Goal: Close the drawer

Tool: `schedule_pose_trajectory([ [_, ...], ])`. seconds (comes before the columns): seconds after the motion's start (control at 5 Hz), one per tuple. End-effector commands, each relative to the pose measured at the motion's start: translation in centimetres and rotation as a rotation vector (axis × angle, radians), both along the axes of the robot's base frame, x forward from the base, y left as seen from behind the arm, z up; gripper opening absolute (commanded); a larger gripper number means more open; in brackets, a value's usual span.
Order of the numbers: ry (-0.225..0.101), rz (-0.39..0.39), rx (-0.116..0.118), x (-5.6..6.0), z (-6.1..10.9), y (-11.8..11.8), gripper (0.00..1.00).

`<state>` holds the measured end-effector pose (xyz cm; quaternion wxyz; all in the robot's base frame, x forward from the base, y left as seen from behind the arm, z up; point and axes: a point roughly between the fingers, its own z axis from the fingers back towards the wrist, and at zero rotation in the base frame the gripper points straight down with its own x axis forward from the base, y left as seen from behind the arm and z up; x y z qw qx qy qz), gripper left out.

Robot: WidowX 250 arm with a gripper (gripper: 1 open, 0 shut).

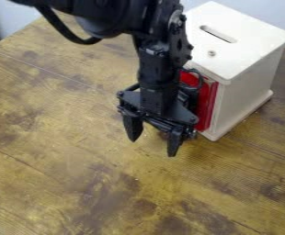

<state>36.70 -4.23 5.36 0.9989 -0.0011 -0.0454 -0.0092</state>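
Note:
The drawer [203, 99] is a bright red front set in the left face of a pale wooden cube [238, 64] with a slot on top. It looks nearly flush with the cube, and the arm covers most of it. My black gripper [153, 140] points straight down right in front of the red face, low over the table. Its two fingers [131, 128] stand spread apart, open, with nothing between them. The drawer's handle is hidden behind the arm.
The worn brown wooden table [59, 174] stretches to the left and front. The black arm [120, 18] comes in from the top left. The cube stands near the table's back edge.

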Motion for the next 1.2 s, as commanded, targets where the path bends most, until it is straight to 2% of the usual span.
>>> schedule_pose_trajectory([
  [0.0, -0.062, -0.095, -0.009, 0.8, 1.8, -0.8, 1.0],
  [0.4, -0.067, -0.084, -0.002, 1.1, 1.5, 1.0, 1.0],
  [0.6, -0.058, -0.114, -0.002, 1.0, 0.5, 0.4, 1.0],
  [1.0, -0.073, -0.172, -0.003, 0.8, 1.1, -0.8, 1.0],
])
